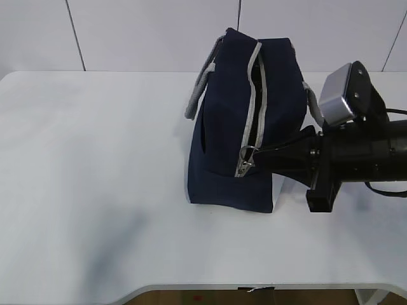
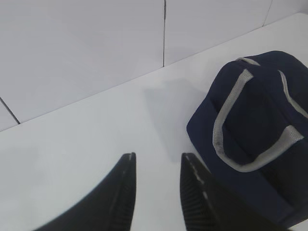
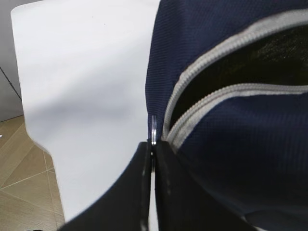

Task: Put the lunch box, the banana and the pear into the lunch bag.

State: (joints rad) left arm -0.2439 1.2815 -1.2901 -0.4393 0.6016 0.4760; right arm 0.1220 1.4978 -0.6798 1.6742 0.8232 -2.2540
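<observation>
The navy-blue lunch bag (image 1: 222, 127) stands at the middle back of the white table (image 1: 95, 165). Its grey zipper (image 1: 256, 95) runs over the top and gapes a little, dark inside (image 3: 240, 62). My right gripper (image 1: 256, 159) reaches in from the right and is shut on the zipper's metal ring pull (image 3: 153, 126) at the near end of the bag (image 3: 231, 144). My left gripper (image 2: 159, 156) hangs open and empty over bare table, to the left of the bag (image 2: 260, 125). The lunch box, the banana and the pear are out of view.
A grey webbing handle (image 1: 199, 89) droops on the bag's left side, also seen in the left wrist view (image 2: 226, 120). A tiled white wall (image 1: 127, 32) rises behind the table. The table's front edge (image 1: 191, 287) is near, with wooden floor (image 3: 24, 183) below.
</observation>
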